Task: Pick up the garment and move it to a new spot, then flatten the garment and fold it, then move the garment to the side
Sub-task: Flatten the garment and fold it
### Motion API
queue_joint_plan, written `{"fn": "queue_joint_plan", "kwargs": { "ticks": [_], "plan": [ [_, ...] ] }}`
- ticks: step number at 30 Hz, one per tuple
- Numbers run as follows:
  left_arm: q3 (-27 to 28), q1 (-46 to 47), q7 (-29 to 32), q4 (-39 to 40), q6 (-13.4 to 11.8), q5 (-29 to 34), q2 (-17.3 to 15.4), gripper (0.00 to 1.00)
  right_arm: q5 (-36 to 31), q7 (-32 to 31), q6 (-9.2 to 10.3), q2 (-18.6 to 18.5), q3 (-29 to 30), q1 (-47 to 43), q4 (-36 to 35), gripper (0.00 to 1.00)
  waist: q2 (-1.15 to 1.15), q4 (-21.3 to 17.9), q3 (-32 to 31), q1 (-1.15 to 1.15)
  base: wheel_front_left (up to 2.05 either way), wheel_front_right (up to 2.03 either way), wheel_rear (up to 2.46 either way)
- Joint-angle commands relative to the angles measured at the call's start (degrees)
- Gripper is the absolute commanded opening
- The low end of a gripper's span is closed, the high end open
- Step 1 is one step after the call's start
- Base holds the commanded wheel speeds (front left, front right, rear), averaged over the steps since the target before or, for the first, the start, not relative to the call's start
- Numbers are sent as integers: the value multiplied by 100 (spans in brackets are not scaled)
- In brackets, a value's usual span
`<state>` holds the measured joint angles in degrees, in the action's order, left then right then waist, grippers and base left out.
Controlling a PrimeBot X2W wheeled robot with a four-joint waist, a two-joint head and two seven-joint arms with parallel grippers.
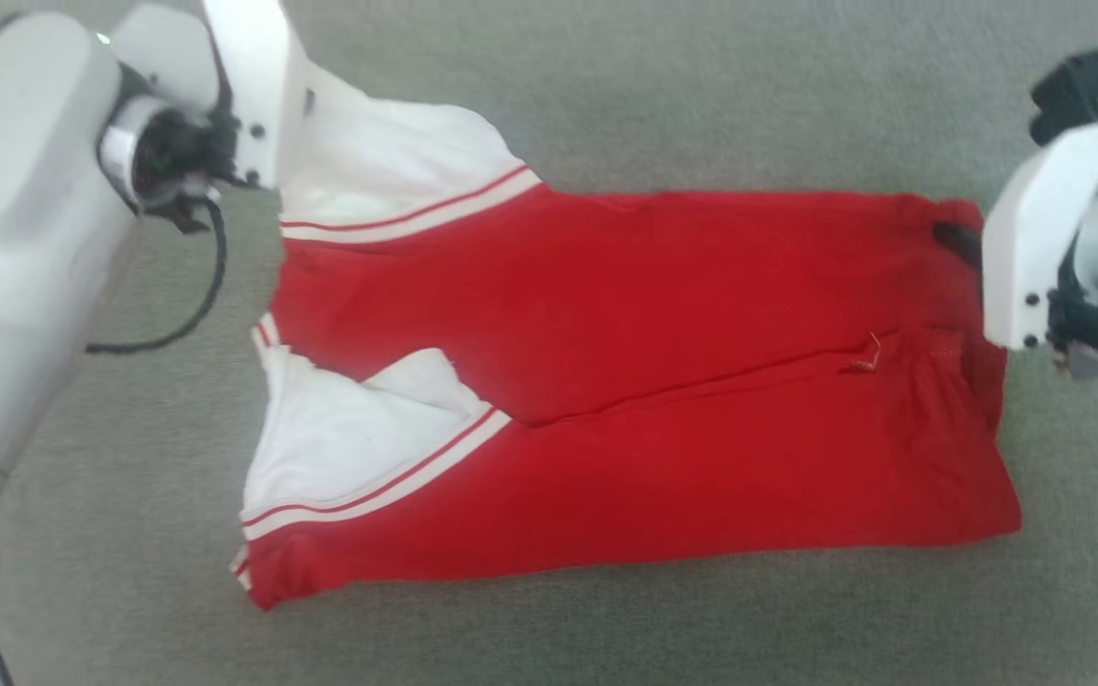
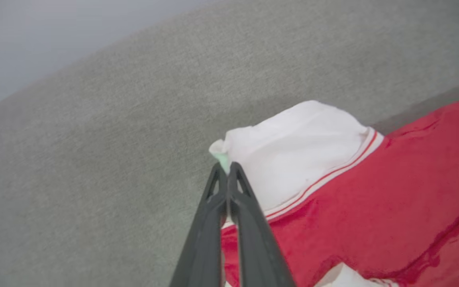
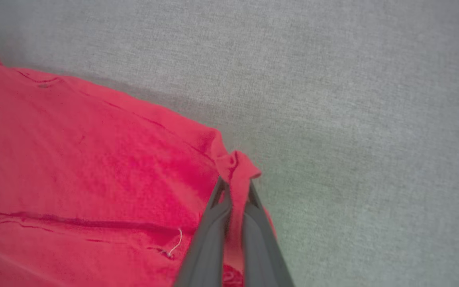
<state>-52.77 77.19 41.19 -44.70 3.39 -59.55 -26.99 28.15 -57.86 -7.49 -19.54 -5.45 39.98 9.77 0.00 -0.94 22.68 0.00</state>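
Place type unclear, maybe lab: plain grey cloth-covered work surface point(image 1: 663, 86)

The shirt point(image 1: 663, 381) lies across the middle of the fabric surface point(image 1: 701, 86), its far edge held up, its sleeves at the left and its hem at the right. The far sleeve point(image 1: 387, 171) juts out behind the body; the near sleeve point(image 1: 349, 448) lies on top of the body, toward the front. The left gripper point(image 2: 226, 169) meets the far sleeve's tip — the right gripper point(image 3: 234, 187) meets the far right corner, with cloth between its fingers.
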Motion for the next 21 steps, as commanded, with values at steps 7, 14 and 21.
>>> {"fn": "queue_joint_plan", "kwargs": {
  "ticks": [7,14,21],
  "plan": [
    [-136,-884,281,1667,-551,-21,-565,0,99,-451,2,-68,502,-1012,-1026,0,0,472,-602,0,0,0,0],
    [-146,-1858,513,3647,-1392,-200,-1338,0,147,-828,2,89,964,-2015,-1804,0,0,626,-802,0,0,0,0],
    [-137,-2861,387,4614,-1961,-507,-1776,0,53,-831,2,295,1234,-2681,-1832,0,0,583,-813,0,0,0,0]
  ]
}}
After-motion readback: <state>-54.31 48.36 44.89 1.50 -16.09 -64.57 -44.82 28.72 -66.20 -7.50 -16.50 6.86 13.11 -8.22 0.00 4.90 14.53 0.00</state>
